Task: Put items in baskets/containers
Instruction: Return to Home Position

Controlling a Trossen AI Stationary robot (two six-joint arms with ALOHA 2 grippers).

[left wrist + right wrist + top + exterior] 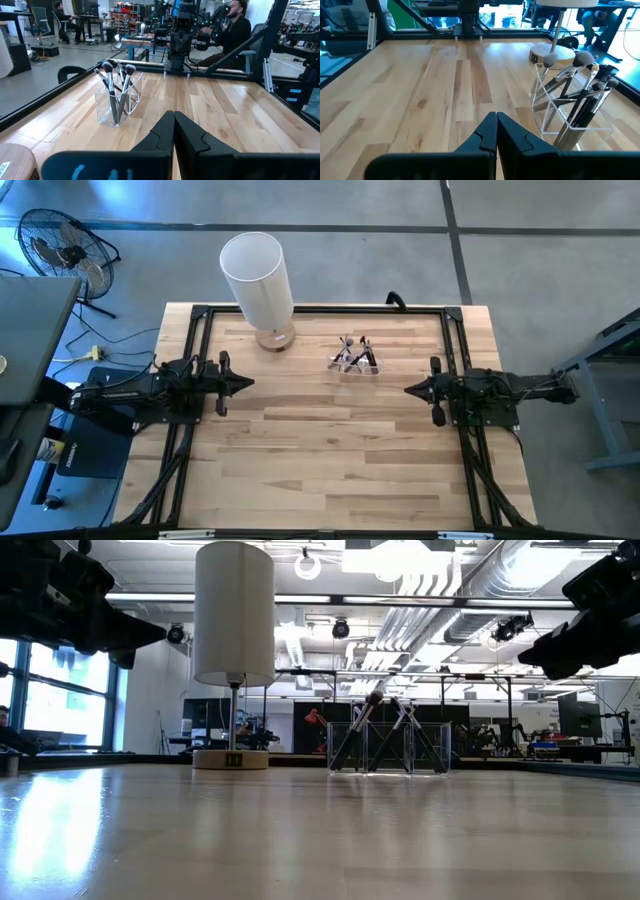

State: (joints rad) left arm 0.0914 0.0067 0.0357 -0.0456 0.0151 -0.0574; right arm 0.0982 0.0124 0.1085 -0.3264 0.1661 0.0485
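A clear plastic holder stands on the wooden table, right of centre toward the far edge. Several dark brushes stand in it, leaning against its walls with their heads up; the right wrist view shows the brushes too. My left gripper hovers shut at the table's left side, pointing right, well short of the holder. My right gripper hovers shut at the right side, pointing left, near the holder but apart from it. Both hang above the table with nothing between their fingers.
A tall white cylinder lamp on a round wooden base stands at the far edge, left of the holder. A black frame runs around the table. People sit beyond the table's right side.
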